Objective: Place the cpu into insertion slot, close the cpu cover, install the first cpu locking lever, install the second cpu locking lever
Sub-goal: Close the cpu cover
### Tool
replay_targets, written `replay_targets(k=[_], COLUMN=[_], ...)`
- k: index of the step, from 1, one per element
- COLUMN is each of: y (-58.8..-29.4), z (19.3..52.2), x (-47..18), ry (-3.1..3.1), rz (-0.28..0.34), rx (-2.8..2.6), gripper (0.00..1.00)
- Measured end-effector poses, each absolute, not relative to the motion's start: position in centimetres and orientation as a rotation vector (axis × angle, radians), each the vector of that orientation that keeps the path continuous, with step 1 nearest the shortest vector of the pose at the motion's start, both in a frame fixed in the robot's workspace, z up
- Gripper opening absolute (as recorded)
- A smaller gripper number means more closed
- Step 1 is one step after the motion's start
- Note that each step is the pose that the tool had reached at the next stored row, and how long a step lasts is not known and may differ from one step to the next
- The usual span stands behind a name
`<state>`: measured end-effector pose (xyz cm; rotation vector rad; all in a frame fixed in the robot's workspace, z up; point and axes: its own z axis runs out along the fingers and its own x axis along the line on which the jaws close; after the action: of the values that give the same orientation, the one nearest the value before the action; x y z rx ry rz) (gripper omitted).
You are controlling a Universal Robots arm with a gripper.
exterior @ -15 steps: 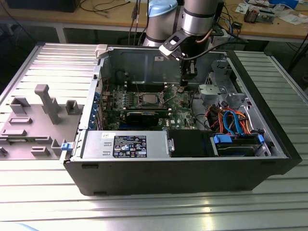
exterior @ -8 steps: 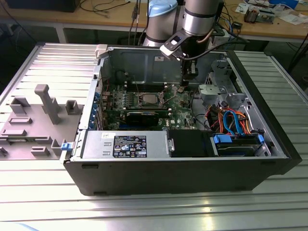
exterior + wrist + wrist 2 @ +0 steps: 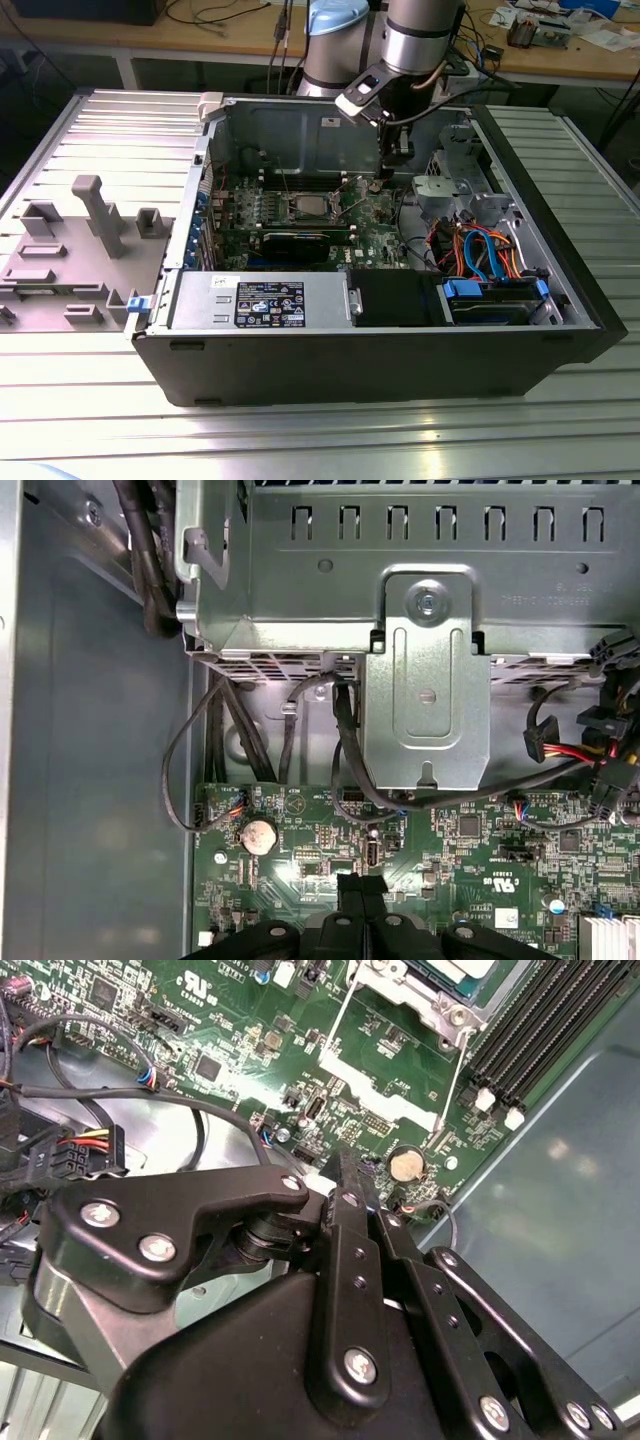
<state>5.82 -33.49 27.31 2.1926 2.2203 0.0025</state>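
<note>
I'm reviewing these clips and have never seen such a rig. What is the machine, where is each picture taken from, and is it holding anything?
The machine is one grey robot arm ending in a black two-fingered gripper. The exterior view looks from off the arm at an open black computer case lying on a ribbed metal table. Both wrist views ride on the arm and look past the gripper. Inside the case lies a green circuit board with the small square silver-rimmed insertion slot. The gripper is shut, holds nothing, and hovers above the board near a round silver coin battery, away from the slot.
</note>
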Motion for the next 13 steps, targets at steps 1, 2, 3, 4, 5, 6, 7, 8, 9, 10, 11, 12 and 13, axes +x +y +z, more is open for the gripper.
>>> replay_targets(k=[1, 2, 3, 4, 5, 6, 7, 8, 9, 10, 11, 12, 13], y=[-33.5, -33.5, -33.5, -33.5, -33.5, -33.5, -33.5, -33.5, -33.5, -33.5, -33.5, -33.5, -33.5], z=[27.2, 27.1, 26.9, 26.7, 26.4, 26.2, 26.0, 25.8, 25.6, 25.4, 25.1, 25.0, 24.9], x=[5.9, 5.9, 5.9, 5.9, 5.9, 5.9, 5.9, 5.8, 5.8, 5.7, 5.5, 5.3, 4.9], ry=[2.22, 2.22, 2.22, 2.22, 2.22, 2.221, 2.221, 2.221, 2.222, 2.222, 2.222, 2.223, 2.223], rz=[0.002, 0.003, 0.002, 0.002, 0.002, 0.002, 0.001, 0.0, -0.001, -0.001, -0.001, -0.002, -0.002], rx=[2.193, 2.193, 2.193, 2.193, 2.193, 2.193, 2.194, 2.194, 2.194, 2.194, 2.194, 2.194, 2.193], gripper=[0.11, 0.11, 0.11, 0.11, 0.11, 0.11, 0.11, 0.11, 0.11, 0.11, 0.11, 0.11, 0.11])
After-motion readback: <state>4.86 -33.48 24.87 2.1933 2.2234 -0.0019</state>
